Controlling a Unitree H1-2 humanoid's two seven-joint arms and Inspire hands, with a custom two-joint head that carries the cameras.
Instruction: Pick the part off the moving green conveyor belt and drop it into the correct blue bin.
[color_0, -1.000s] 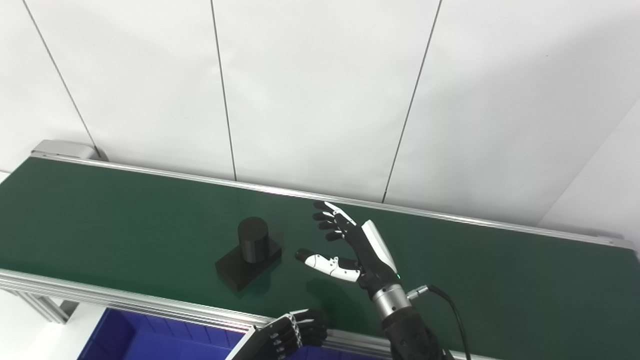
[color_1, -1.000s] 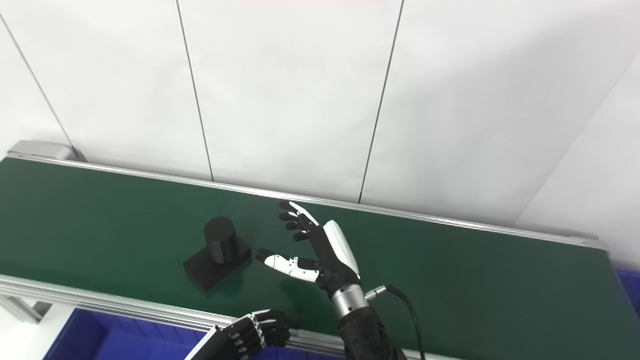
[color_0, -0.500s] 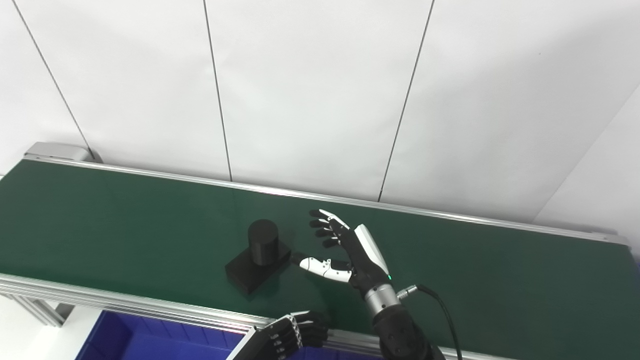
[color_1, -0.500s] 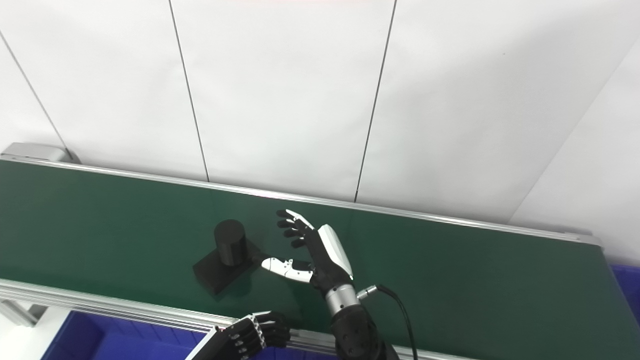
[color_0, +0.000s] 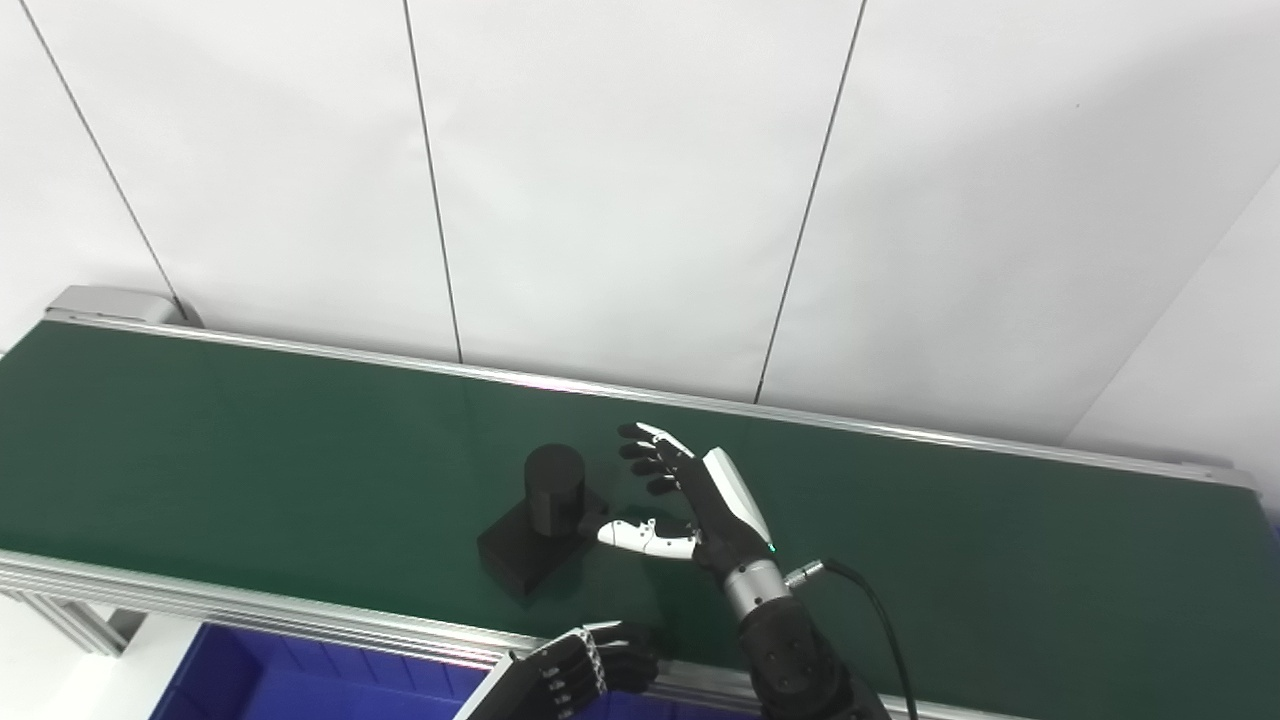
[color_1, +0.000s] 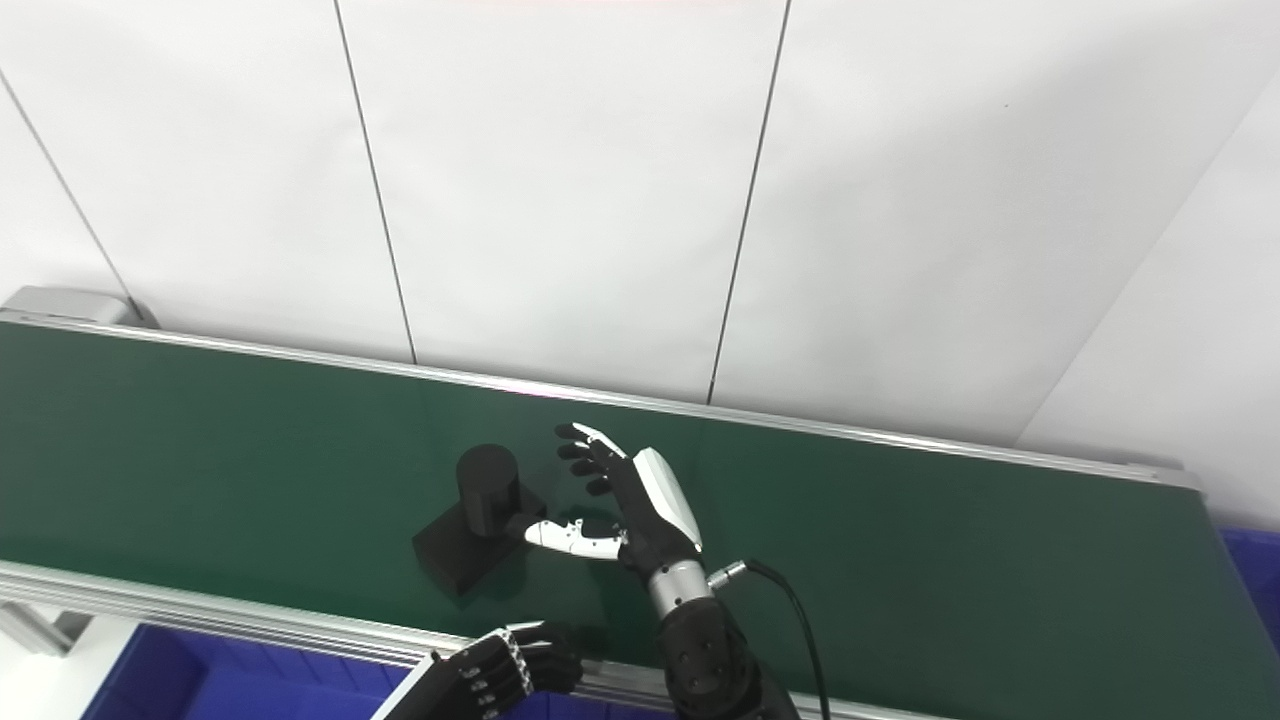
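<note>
Part (color_0: 538, 520): matte black, one upright cylinder standing on a flat rectangular base block, base skewed to the belt edges. It sits on the green conveyor belt (color_0: 250, 450), nearer the front rail than the back rail, roughly mid-length. Right hand (color_0: 690, 500): fingers spread apart, palm facing the part, holding nothing; thumb tip right at the foot of the cylinder, whether touching cannot be told; fingertips (color_1: 577, 450) just beside the cylinder's top, a small gap visible. Left hand (color_0: 590, 668): low at the front rail, over the bin, fingers curled in on nothing. Versus 1.0 s ago: the part has travelled along the belt toward the right end and the clear gap between it and the right hand's thumb has closed; the right hand has kept its spread posture at nearly the same spot; the left hand has not moved from the front rail. Count: one part, one belt, two hands, one cable (color_0: 880, 630) off the right wrist. Blue bin (color_0: 260, 680) below the front rail at the left; a second blue bin (color_1: 1258, 570) shows as a sliver off the right end.
</note>
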